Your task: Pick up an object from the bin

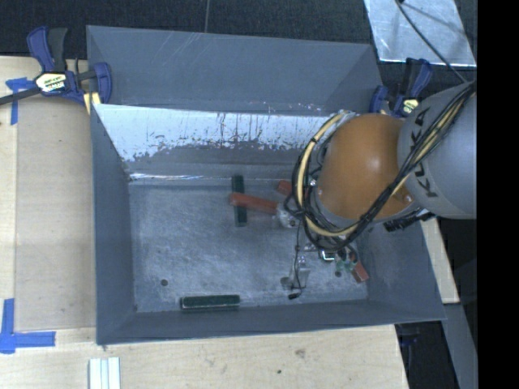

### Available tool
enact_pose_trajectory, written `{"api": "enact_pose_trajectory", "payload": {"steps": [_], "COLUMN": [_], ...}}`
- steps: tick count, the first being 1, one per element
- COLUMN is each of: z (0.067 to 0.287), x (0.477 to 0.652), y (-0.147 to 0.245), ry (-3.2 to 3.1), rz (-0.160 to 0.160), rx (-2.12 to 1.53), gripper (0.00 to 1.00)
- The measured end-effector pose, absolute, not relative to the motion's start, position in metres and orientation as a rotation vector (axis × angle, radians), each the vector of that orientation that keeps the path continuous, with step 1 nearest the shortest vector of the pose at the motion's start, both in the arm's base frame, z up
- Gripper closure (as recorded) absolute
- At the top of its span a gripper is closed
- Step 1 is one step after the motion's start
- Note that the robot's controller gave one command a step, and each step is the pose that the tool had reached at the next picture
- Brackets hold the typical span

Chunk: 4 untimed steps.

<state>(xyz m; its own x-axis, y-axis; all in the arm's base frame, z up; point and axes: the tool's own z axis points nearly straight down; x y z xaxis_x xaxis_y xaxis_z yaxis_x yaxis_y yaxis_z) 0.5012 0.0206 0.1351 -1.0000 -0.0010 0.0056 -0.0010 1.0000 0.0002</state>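
Note:
My gripper hangs low over the bin floor near the front wall, right of the middle, under the arm's wrist. Nothing shows in it. A dark green flat bar lies along the front wall, a short way to the gripper's left. Further back, near the middle of the bin, a dark green stick lies crossed with a red-orange piece. A small silvery thing sits just right of them, partly under the wrist. A small red and green bit lies to the right of the gripper.
The arm with its orange cover and yellow cables reaches in from the right and hides the bin's right back part. A small dark speck lies on the floor at the left.

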Motion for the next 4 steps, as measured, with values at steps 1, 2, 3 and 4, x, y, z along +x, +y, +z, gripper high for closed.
{"api": "enact_pose_trajectory", "payload": {"steps": [1, 2, 3, 4], "z": [0.14, 0.069, 0.071, 0.223], "x": [0.561, 0.584, 0.584, 0.583], "y": [0.054, 0.037, 0.037, 0.025], "ry": [-3.149, -3.133, -3.131, -3.145], "rz": [-0.002, -0.002, -0.001, -0.002], "rx": [-0.078, -0.312, -0.31, -0.241], "gripper": [0.0, 0.0, 1.0, 1.0]}}
